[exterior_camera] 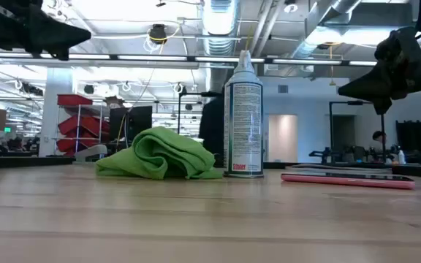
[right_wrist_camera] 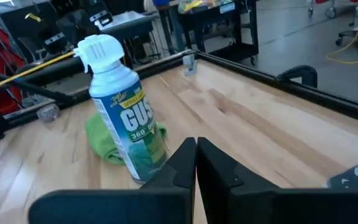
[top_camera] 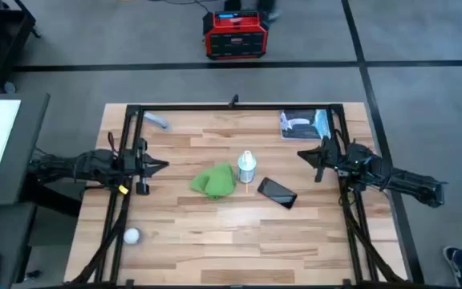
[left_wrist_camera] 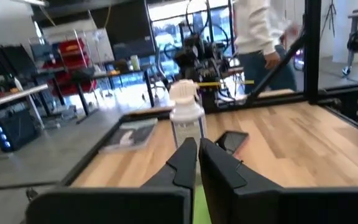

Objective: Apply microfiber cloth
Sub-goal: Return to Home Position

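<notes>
The green microfiber cloth (top_camera: 214,181) lies crumpled on the wooden table near its middle, also seen in the low view (exterior_camera: 159,155) and behind the can in the right wrist view (right_wrist_camera: 104,137). My left gripper (top_camera: 164,166) hovers at the table's left side, fingers shut, pointing toward the cloth. My right gripper (top_camera: 301,155) hovers at the right side, fingers shut, pointing toward the can. Both are raised above the table and touch nothing.
A white-capped spray can (top_camera: 246,167) stands upright just right of the cloth. A black phone (top_camera: 277,193) lies flat to the can's right. A blue-and-white packet (top_camera: 304,124) lies at the far right corner. A small white ball (top_camera: 131,235) sits near left.
</notes>
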`<control>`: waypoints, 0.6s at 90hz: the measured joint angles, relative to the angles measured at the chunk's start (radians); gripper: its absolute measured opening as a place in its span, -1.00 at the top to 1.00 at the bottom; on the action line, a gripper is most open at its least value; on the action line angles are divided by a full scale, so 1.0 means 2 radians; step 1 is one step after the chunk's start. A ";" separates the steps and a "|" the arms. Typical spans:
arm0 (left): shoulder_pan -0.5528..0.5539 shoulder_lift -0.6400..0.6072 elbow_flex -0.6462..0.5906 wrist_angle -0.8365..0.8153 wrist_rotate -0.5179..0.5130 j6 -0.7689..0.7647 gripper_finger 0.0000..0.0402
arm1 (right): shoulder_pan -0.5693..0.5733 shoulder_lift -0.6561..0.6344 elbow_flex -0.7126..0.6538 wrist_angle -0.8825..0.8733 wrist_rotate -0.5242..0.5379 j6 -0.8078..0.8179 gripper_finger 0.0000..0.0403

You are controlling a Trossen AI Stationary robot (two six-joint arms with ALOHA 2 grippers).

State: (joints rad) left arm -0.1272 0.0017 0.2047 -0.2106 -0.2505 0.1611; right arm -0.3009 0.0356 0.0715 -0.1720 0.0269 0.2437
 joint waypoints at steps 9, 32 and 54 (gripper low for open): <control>0.000 0.000 0.000 -0.012 -0.001 -0.008 1.00 | -0.001 0.003 0.000 -0.001 0.001 -0.003 1.00; 0.000 0.000 -0.030 0.017 0.004 -0.039 1.00 | -0.001 0.003 0.000 -0.003 0.003 -0.001 1.00; 0.000 0.002 -0.093 0.127 0.022 -0.038 1.00 | -0.001 0.003 -0.001 -0.004 0.003 0.000 1.00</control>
State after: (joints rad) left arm -0.1276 0.0059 0.0189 0.0424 -0.2074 0.0845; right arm -0.3035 0.0406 0.0700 -0.1795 0.0326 0.2443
